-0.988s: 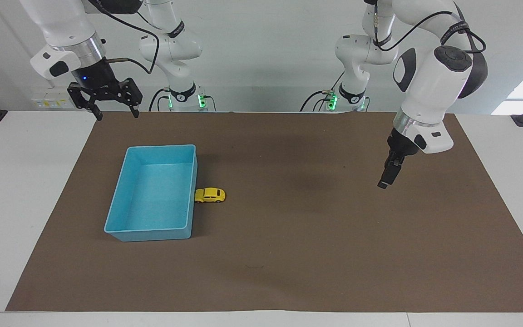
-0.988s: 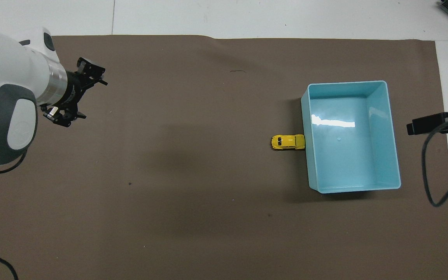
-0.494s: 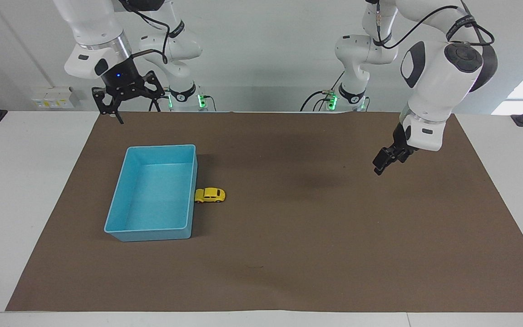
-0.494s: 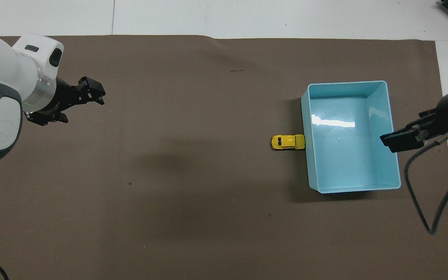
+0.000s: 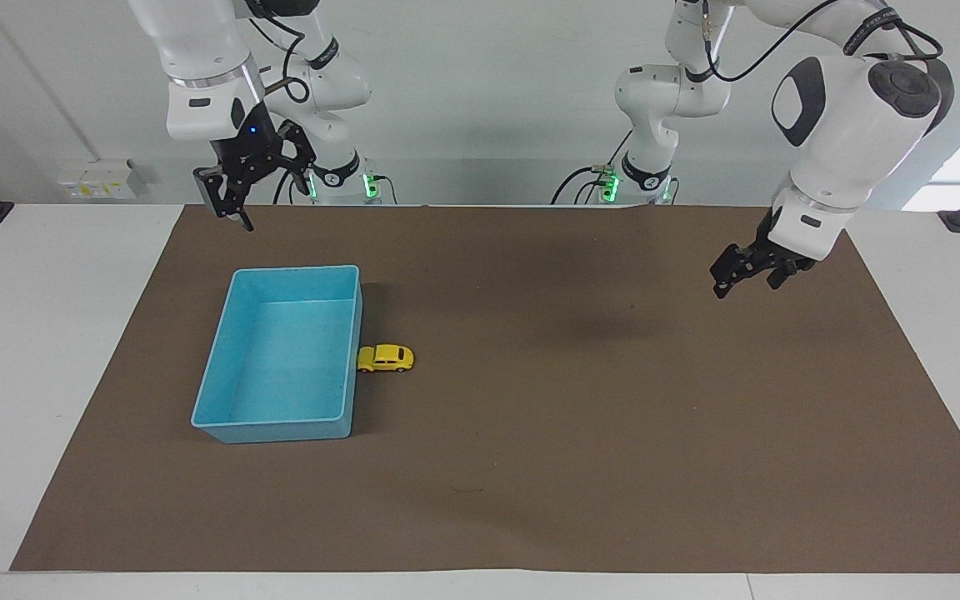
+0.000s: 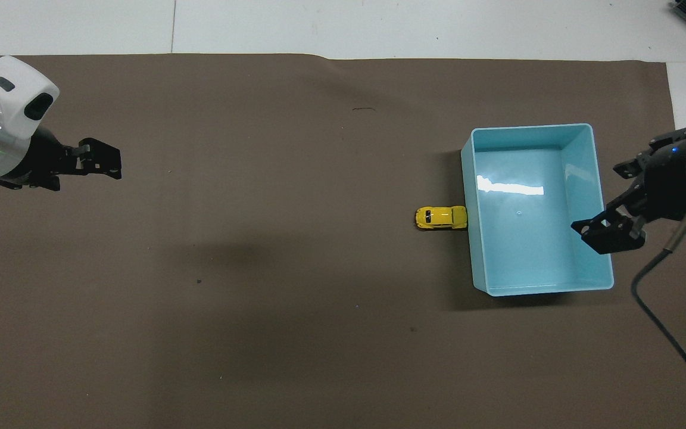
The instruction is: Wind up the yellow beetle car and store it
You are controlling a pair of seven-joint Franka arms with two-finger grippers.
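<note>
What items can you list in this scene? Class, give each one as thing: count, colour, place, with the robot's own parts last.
yellow beetle car: one, bright yellow, on the mat, against the tray's wall toward the left arm's end.
tray: one, light blue, nothing in it, on the mat toward the right arm's end.
mat: one, brown, covering most of the table.
table: one, white, under the mat.
left gripper: one, black, open, raised over bare mat at the left arm's end.
right gripper: one, black, open, raised over the tray's side toward the right arm's end.
</note>
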